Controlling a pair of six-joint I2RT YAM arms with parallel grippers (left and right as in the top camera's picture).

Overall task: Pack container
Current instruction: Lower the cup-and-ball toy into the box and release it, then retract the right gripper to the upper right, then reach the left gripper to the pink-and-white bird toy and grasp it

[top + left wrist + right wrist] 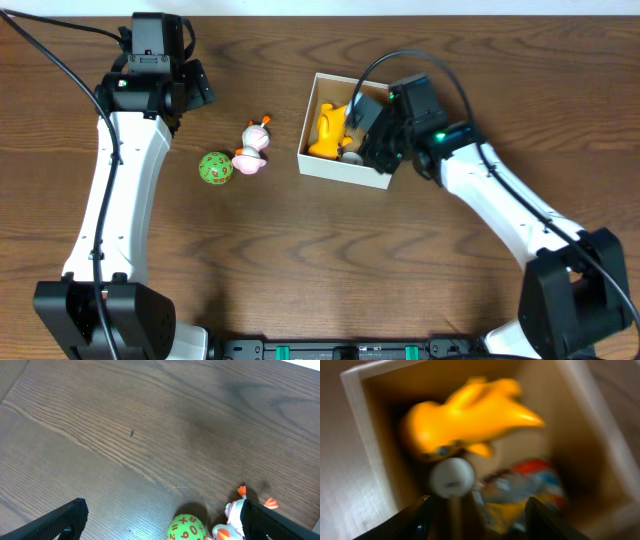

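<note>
Overhead, the container [335, 170] sat upper centre-right, with the right gripper [368, 135] over its right side. In the left wrist view, the left gripper [162, 516] was spread wide and empty near a green numbered ball [186, 528]. The right wrist view was blurred: jaws parted, gripping nothing, above a yellow toy [465, 415]. Lifting straight up would probably clear the walls.

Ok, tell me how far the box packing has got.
Done: a yellow toy and a multicoloured item lie inside the container. In hand: the right gripper hangs over the container, jaws apart, gripping nothing visible. Left: the green ball and the white-and-pink toy lie on the table beside it; the left gripper hovers open near them.
</note>
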